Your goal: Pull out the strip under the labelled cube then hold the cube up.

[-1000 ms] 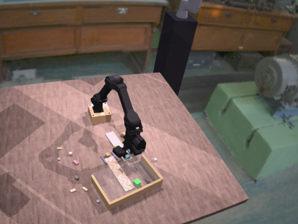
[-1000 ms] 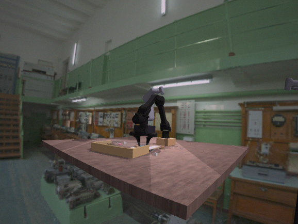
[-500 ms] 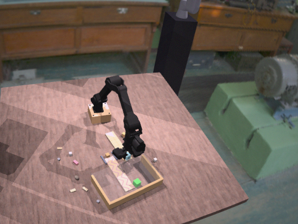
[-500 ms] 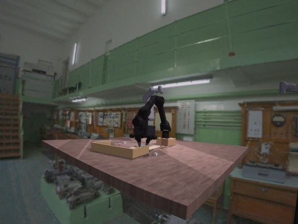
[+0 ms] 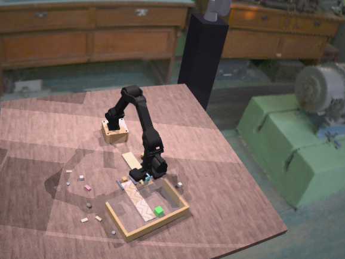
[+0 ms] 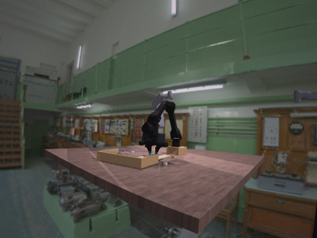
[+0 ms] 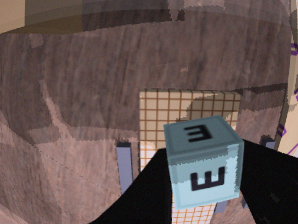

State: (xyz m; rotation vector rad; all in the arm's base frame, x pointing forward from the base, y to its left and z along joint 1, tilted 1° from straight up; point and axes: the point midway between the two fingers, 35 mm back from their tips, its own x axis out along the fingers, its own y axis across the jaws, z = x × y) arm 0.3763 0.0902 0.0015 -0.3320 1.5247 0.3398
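The light-blue cube [image 5: 147,178] [image 7: 205,172] labelled E is between the fingers of my gripper [image 6: 153,153], which is shut on it. The label shows on two faces in the wrist view. Under and behind the cube lies a strip [image 7: 151,117] with a brown grid pattern; its pale far part [image 5: 130,159] shows toward the arm's base. Whether the cube touches the strip is hard to tell. A second strip [image 5: 138,201] with a pink zigzag lies inside the wooden-walled tray, beside a green cube [image 5: 159,210].
The tray wall [image 5: 158,224] [image 6: 120,159] stands in front of the gripper. Blue-grey rails [image 5: 120,185] [image 7: 125,167] flank the strips. A small tan block [image 5: 124,179] is by the rails. A white cube [image 5: 179,184] [image 6: 165,164] lies right of the tray; several small pieces lie to its left.
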